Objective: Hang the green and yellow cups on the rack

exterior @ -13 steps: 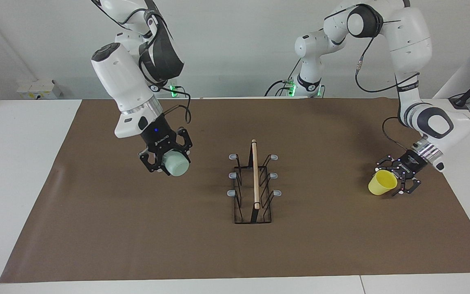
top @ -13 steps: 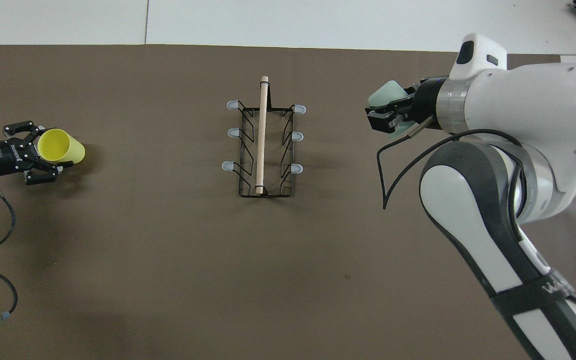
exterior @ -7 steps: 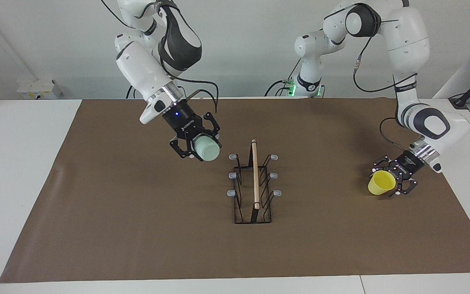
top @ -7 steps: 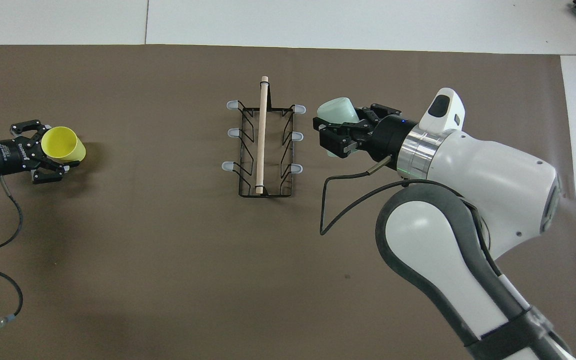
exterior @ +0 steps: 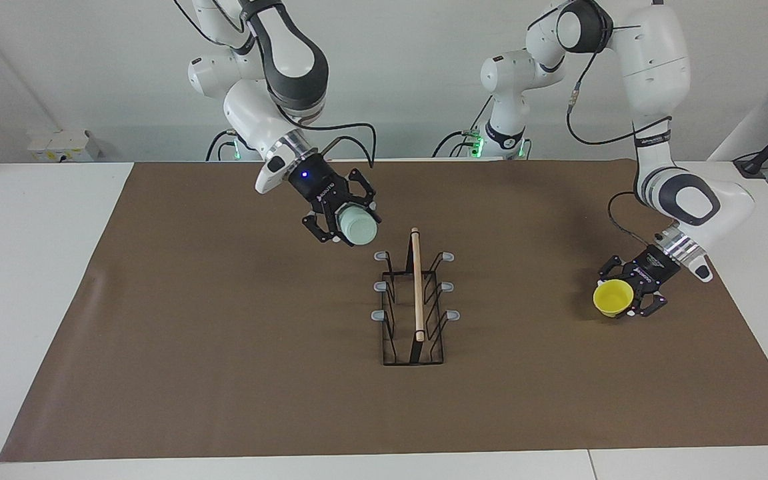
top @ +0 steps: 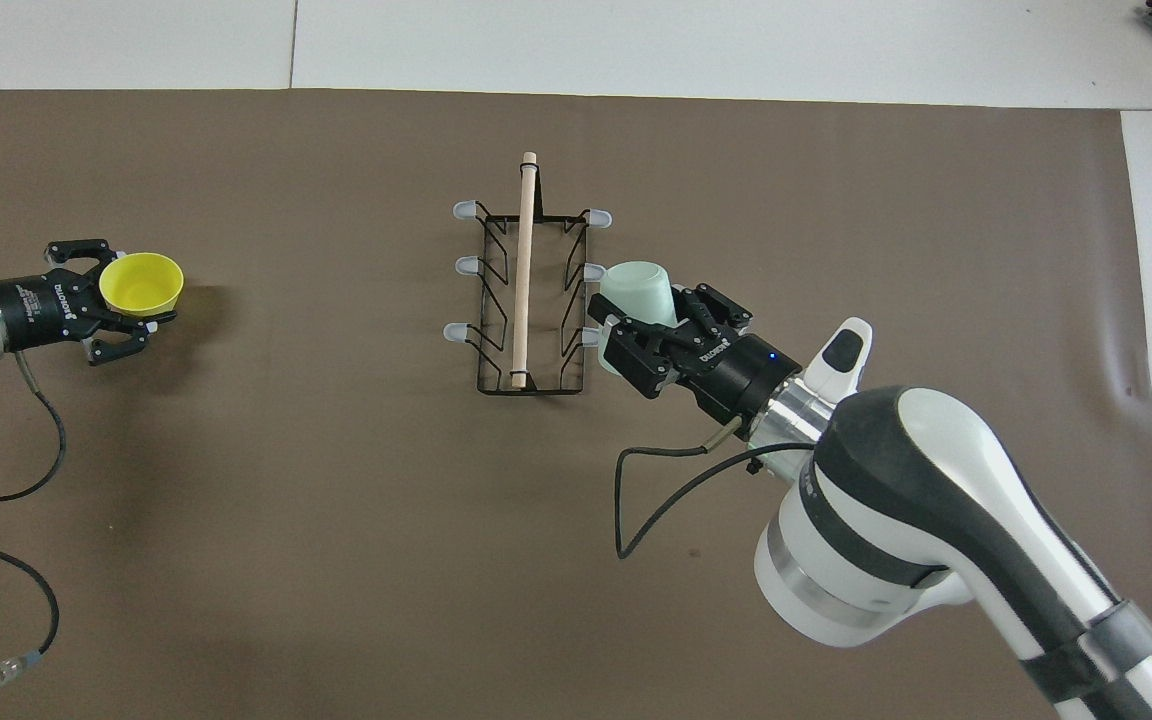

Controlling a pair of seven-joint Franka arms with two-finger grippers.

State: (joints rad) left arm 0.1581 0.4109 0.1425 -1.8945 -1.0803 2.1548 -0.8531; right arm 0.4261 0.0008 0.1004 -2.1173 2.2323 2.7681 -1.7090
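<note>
Cups gripped [exterior: 359,229] [exterior: 613,297] (both) — rack [exterior: 415,303] between

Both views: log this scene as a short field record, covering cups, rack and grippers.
rack: upright mid-mat, all prongs bare
green cup: held in right gripper, tilted, in the air beside the rack on the right arm's side
yellow cup: gripped by left gripper at the left arm's end of the mat
cups hung: none
</note>
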